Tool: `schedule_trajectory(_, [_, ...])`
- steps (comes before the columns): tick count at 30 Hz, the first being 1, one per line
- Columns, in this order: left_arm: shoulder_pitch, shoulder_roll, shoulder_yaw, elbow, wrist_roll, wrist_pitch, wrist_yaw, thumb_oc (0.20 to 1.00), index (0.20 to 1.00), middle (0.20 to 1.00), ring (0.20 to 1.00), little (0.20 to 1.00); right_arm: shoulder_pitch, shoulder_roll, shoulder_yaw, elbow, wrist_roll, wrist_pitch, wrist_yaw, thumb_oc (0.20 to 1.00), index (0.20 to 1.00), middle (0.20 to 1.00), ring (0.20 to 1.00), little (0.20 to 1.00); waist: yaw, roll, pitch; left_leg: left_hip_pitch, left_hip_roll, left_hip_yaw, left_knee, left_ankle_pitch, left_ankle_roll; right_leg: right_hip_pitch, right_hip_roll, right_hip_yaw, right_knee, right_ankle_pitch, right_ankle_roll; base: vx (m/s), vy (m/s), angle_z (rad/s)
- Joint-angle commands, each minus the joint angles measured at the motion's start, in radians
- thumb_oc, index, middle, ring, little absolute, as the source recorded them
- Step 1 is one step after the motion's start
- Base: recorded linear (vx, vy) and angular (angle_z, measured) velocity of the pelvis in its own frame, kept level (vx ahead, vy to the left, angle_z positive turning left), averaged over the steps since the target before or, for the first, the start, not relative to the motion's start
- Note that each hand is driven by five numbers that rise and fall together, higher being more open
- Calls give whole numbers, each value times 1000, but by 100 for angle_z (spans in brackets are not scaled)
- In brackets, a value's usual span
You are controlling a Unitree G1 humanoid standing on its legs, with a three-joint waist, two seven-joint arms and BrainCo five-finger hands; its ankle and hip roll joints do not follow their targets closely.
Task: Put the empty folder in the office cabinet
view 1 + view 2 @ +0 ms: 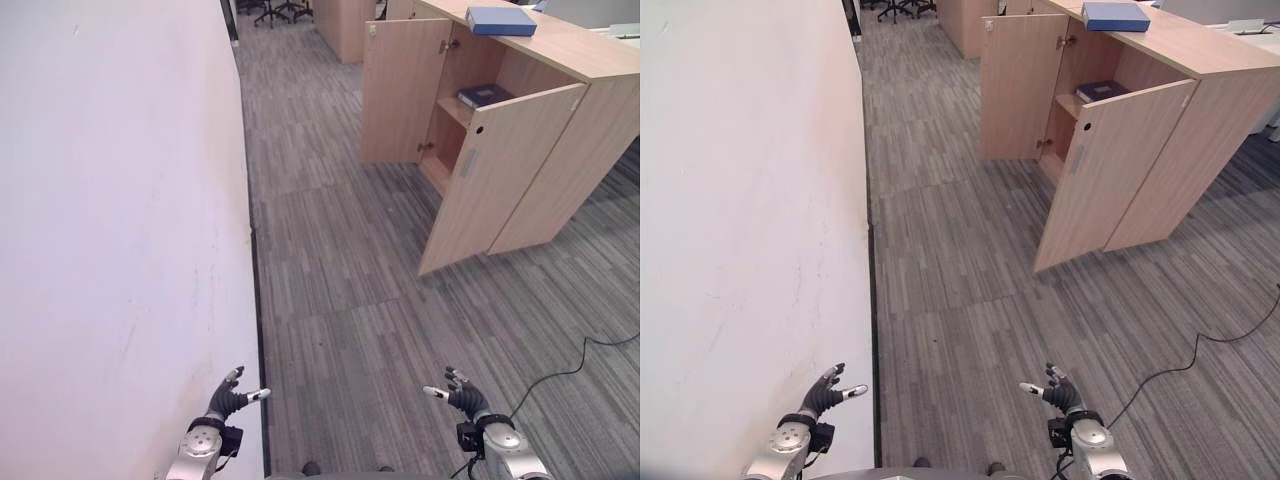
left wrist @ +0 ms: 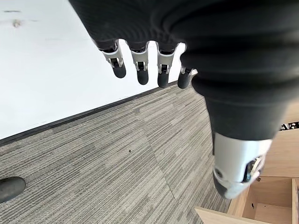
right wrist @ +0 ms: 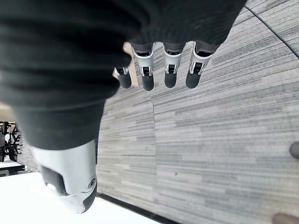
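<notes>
The blue folder lies flat on the top of the wooden office cabinet, near its far edge, above the 2 open doors; a darker folder lies on the shelf inside. Left hand and right hand hang low over the grey carpet, well apart from the cabinet, fingers straight and holding nothing.

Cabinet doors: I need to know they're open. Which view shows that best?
The left eye view: the cabinet stands with both doors swung open. The right eye view shows the same; the left wrist view catches a corner of it.
</notes>
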Motion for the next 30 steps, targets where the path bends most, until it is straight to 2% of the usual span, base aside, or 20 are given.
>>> schedule_trajectory(1, [-37,31,-33,-5,-11,-32,-8,1000,1000,1000,1000,1000,-17,-7,29,-24,40,-24,7,1000,1000,1000,1000,1000,16,-44,-22,7,60,-29,2,-65,-77,-10,-101,-14,7,-23,116,0,0,0])
schedule_trajectory(19, [-52,48,-34,-26,-15,-28,-17,1000,1000,1000,1000,1000,-17,-35,23,-20,29,-12,16,1000,1000,1000,1000,1000,8,-36,-21,-12,60,-46,2,-58,-83,-21,-98,-5,7,-27,112,-2,-14,2])
schedule_trajectory(30, [-55,51,-26,-32,-34,-20,-27,1000,1000,1000,1000,1000,-5,-55,-6,-2,38,-1,20,1000,1000,1000,1000,1000,-8,-20,-12,-18,84,-57,2,-45,-95,-29,-71,20,7,-39,93,13,-56,3])
